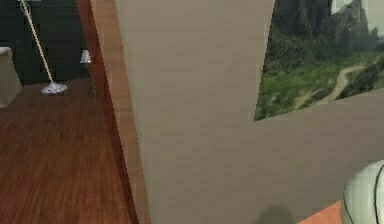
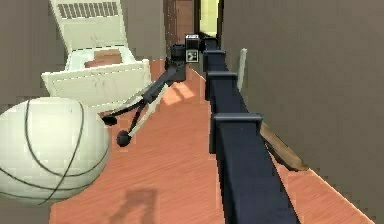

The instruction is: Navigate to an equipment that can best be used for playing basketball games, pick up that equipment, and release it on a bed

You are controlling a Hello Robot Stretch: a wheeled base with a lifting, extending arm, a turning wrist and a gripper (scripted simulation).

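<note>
Ball (image 2: 45,150), smooth, pale, dark-seamed, near square dark arm bar (image 2: 240,140); jaws' gap and hold beyond telling.

The white ball (image 2: 45,150) has dark seam lines, the bed (image 2: 100,80) is cream, the floor (image 2: 170,150) reddish-brown.

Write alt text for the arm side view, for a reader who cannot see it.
A large pale ball with dark basketball seams shows at lower left, above reddish wooden floor. The robot's dark arm rises up the middle to its gripper, whose thin fingers slant toward the ball. A white bed stands at upper left.
</note>
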